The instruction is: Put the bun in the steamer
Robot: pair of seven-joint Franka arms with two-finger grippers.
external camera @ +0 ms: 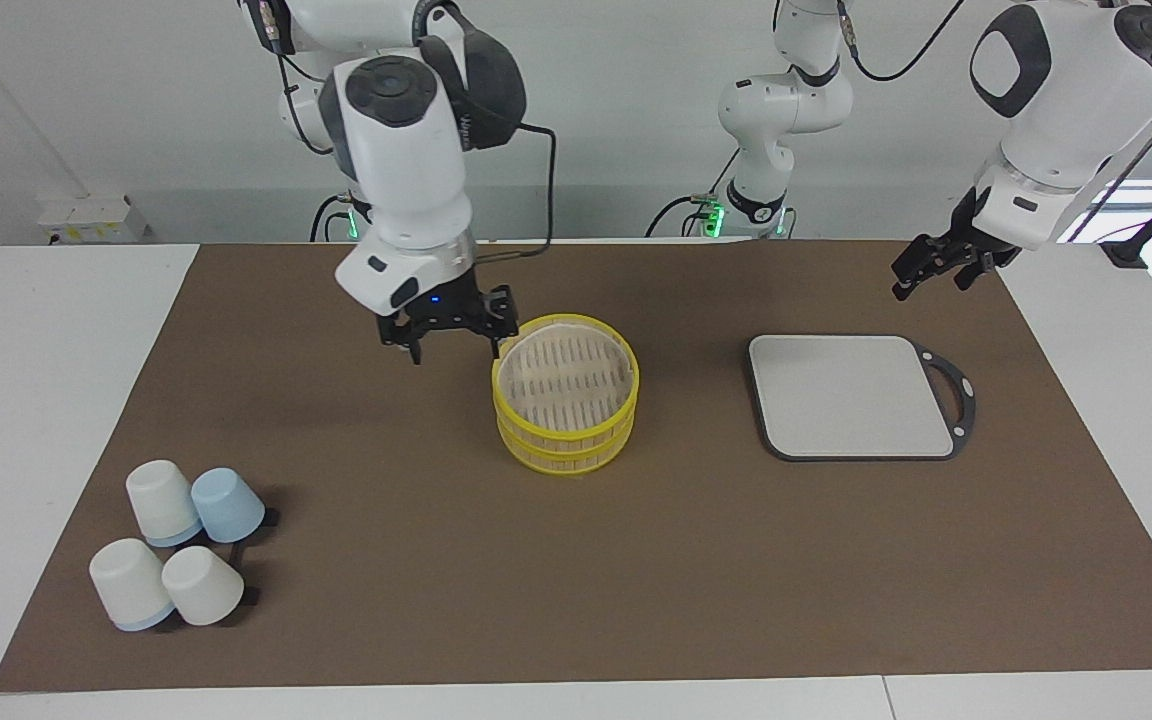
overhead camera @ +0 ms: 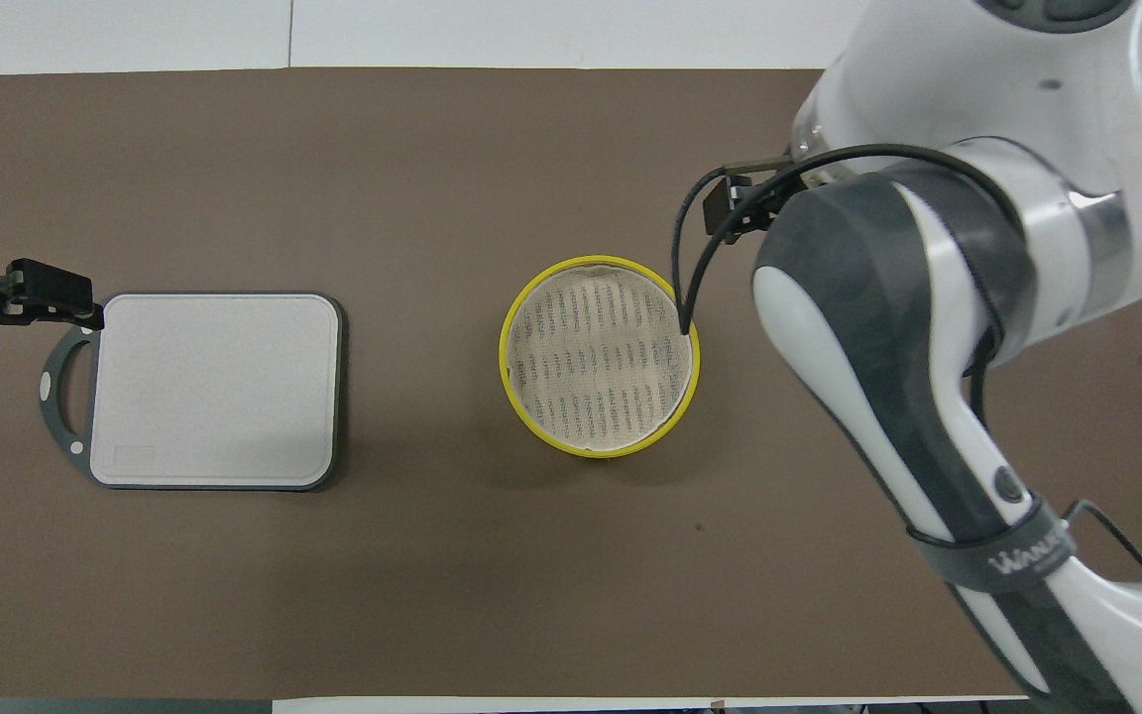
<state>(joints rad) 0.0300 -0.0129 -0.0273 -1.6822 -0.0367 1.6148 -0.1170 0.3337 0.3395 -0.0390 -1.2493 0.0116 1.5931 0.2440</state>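
The steamer point(external camera: 566, 400) stands in the middle of the brown mat, two yellow-rimmed tiers stacked, and its top slatted floor point(overhead camera: 599, 357) is bare. The bun is not in view in either frame. My right gripper point(external camera: 456, 345) hangs open and empty just beside the steamer's rim, toward the right arm's end of the table and high over the mat. In the overhead view the right arm point(overhead camera: 928, 297) partly hides it. My left gripper point(external camera: 928, 282) is open and empty, raised over the mat's edge near the board's handle; it also shows in the overhead view point(overhead camera: 36, 293).
A flat grey-white board point(external camera: 848, 395) with a dark rim and a handle lies toward the left arm's end; it also shows in the overhead view point(overhead camera: 214, 389). Several upturned white and pale blue cups point(external camera: 181, 555) cluster toward the right arm's end, farther from the robots than the steamer.
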